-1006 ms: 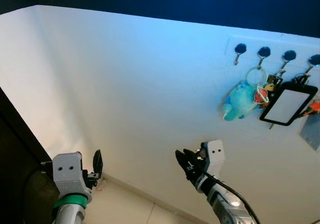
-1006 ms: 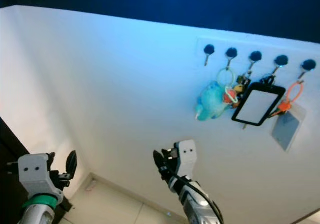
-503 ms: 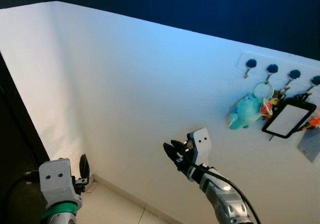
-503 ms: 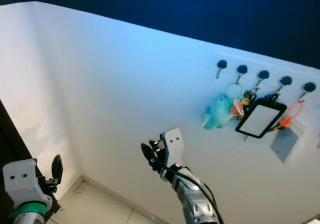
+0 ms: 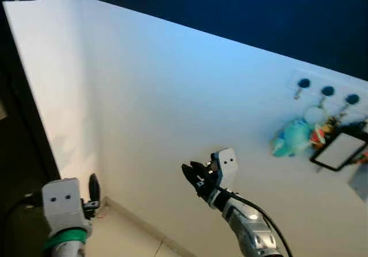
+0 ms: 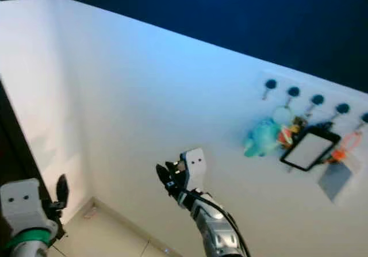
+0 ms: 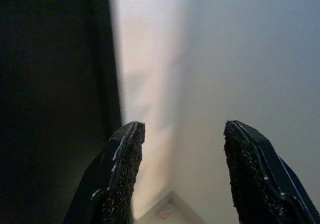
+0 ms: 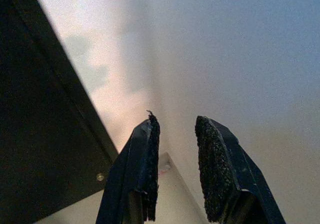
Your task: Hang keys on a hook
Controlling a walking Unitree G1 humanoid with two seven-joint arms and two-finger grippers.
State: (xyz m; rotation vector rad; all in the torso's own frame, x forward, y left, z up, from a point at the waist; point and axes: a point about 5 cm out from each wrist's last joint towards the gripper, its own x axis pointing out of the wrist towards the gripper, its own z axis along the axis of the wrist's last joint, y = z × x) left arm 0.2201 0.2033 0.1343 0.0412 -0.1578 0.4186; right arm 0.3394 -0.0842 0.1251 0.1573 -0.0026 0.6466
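A row of black-knobbed hooks (image 6: pixel 294 91) runs along the white wall at the upper right. From the second hook hangs a pale ring with keys (image 6: pixel 286 135) and a turquoise plush toy (image 6: pixel 261 137). My right gripper (image 5: pixel 192 176) is raised in front of the wall, well to the lower left of the hooks, and in the right wrist view its fingers (image 8: pixel 149 134) stand apart with nothing between them. My left gripper (image 5: pixel 94 187) is low at the left, open and empty, as its fingers (image 7: pixel 127 149) in the left wrist view show.
A black-framed badge (image 6: pixel 310 149), an orange tag (image 6: pixel 348 143) and a grey card (image 6: pixel 336 179) hang from the hooks further right. A dark door frame (image 5: pixel 23 125) borders the wall on the left. Pale floor tiles (image 5: pixel 126 240) lie below, with a small reddish scrap (image 5: pixel 102 212) in the corner.
The whole picture has shifted, so the hooks sit further right and look smaller. The left gripper sits lower in view, and the right gripper is further from the hooks.
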